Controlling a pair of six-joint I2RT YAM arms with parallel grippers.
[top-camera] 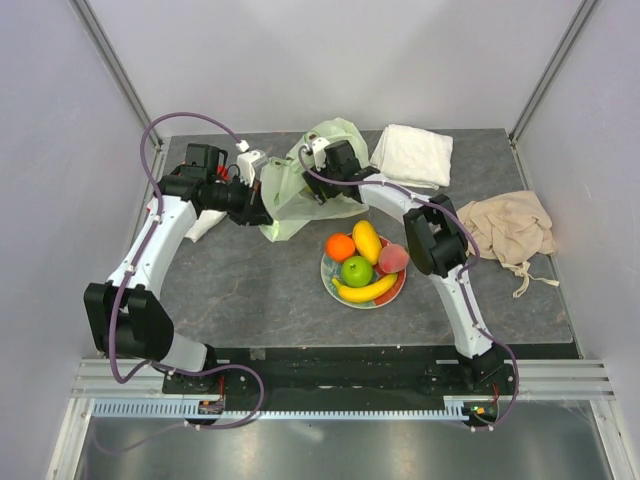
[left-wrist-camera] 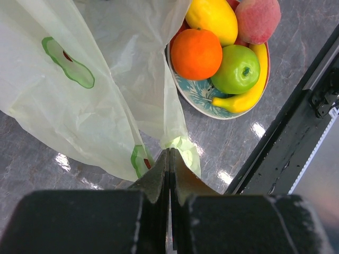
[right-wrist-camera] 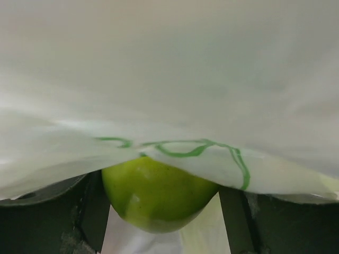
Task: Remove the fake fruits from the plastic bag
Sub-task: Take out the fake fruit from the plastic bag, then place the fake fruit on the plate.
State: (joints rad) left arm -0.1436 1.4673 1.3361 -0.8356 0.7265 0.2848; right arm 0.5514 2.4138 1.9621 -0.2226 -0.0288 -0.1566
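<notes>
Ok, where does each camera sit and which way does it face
Top external: above, behind both arms, looking down at the table; they show whole.
Left wrist: looks past the shut left gripper, pinching the plastic bag, toward the plate.
Right wrist: inside the bag; green fruit between the fingers of the right gripper.
Shared: top and left wrist show the plate.

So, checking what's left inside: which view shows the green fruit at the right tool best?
Right wrist: the green fruit sits large within the right tool, its top under the plastic bag. Top view hides it behind bag and arm; left wrist shows only the bag's outside.
</notes>
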